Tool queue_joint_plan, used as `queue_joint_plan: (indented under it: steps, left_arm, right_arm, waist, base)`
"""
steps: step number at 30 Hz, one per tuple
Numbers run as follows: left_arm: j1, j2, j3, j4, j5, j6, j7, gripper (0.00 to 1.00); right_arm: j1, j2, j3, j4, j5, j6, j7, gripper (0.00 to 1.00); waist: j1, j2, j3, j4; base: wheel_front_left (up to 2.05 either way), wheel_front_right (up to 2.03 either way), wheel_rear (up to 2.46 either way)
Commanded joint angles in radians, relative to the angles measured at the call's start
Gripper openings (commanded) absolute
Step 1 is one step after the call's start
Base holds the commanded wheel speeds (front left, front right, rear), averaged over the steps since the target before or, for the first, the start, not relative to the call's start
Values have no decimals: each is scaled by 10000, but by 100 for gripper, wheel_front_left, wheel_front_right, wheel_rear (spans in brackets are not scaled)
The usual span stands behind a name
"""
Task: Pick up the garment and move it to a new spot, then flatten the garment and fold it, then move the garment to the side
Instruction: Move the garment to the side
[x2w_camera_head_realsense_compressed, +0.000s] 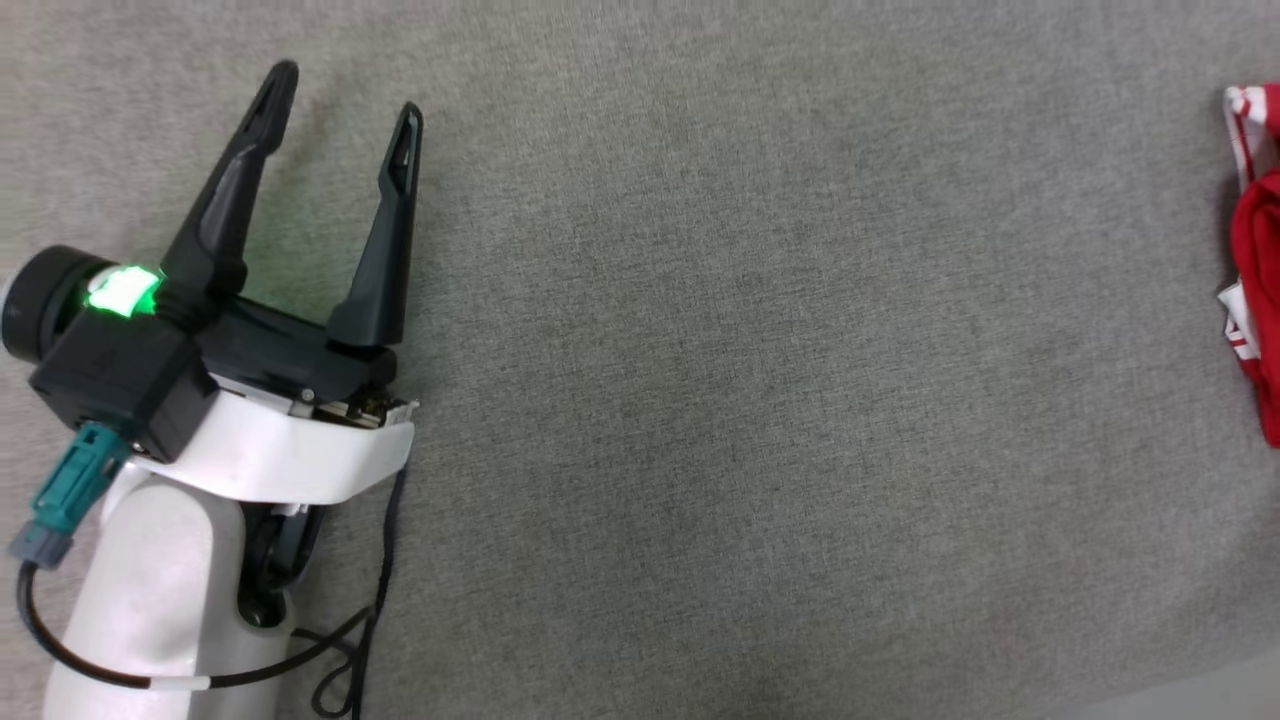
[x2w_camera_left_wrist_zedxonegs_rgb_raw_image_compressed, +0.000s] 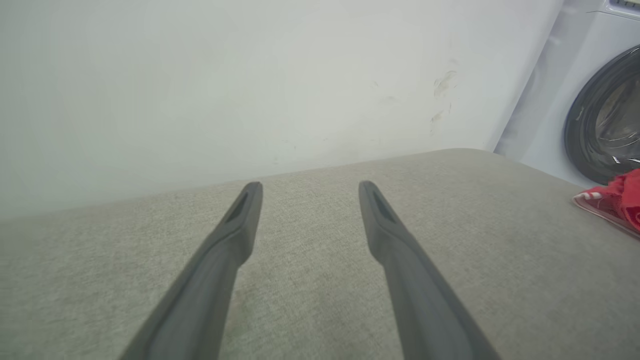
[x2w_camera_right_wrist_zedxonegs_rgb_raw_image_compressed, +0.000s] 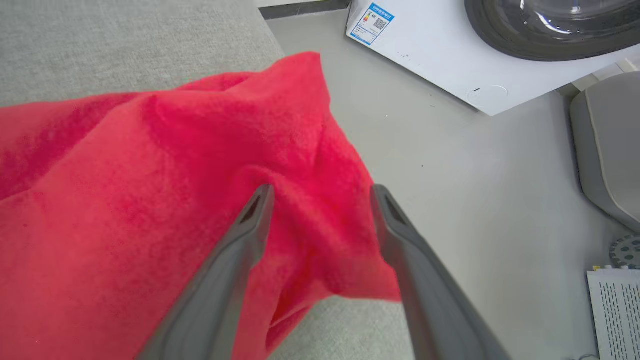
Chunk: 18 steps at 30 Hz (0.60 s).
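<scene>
Head view puts the garment (x2w_camera_head_realsense_compressed: 1255, 250) bunched at the right edge of the bench (x2w_camera_head_realsense_compressed: 700, 400), red with a strip of striped trim showing. It is well apart from the left end effector (x2w_camera_head_realsense_compressed: 347, 95), which hangs over the bench's left part with fingers spread wide and nothing between them. Right wrist view has the right end effector (x2w_camera_right_wrist_zedxonegs_rgb_raw_image_compressed: 321, 195) just above the red cloth, its fingers also wide apart and clamped on nothing. The cloth lies heaped by a bench corner, one fold lapping past the edge above the floor (x2w_camera_right_wrist_zedxonegs_rgb_raw_image_compressed: 475, 200), near a washer (x2w_camera_right_wrist_zedxonegs_rgb_raw_image_compressed: 450, 60). The shirt looks light, soft and limp, so it should sag from any single grip and slide easily on the bench fabric, with nothing to break. For flattening, I judge the best holds to be the shoulders or hem corners, one per end effector, pinching at a seam or trim rather than a bunched fold. Which part lies uppermost I cannot tell.
</scene>
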<state>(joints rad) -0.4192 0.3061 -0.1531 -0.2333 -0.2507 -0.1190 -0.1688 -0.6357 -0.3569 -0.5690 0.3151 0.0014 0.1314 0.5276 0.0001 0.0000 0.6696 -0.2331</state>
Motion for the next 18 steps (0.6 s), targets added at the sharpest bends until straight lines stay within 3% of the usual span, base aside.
queue_joint_plan:
  steps: [1, 4, 5, 11, 18]
  left_arm:
    - [164, -65, -27, 117, -57, 49, -100, 100]
    - [348, -162, -90, 312, -94, 100, -193, 100]
    - [651, -312, -148, 598, -187, 222, -288, 100]
    - [1394, -645, -176, 1204, -360, 493, -480, 100]
    - [2247, -973, -105, 1895, -717, 722, -649, 100]
  right_arm:
    - [-22, 35, -129, -10, -195, -16, -366, 100]
    - [60, -37, -214, -27, -385, -16, -897, 100]
    - [294, -89, -77, -37, -311, -16, -1729, 100]
    - [1023, -34, 561, -230, 217, -16, -3254, 100]
    - [2421, 522, 1398, -775, 896, -16, -4706, 100]
  waist:
    - [-1, 0, -389, 117]
    - [-1, 0, -784, 199]
    - [-1, 0, -1407, 319]
    - [-1, 0, -2593, 606]
    - [-1, 0, -3791, 1114]
  base:
    - [0, 0, 0]
    - [0, 0, 0]
    - [0, 0, 0]
    - [0, 0, 0]
    - [0, 0, 0]
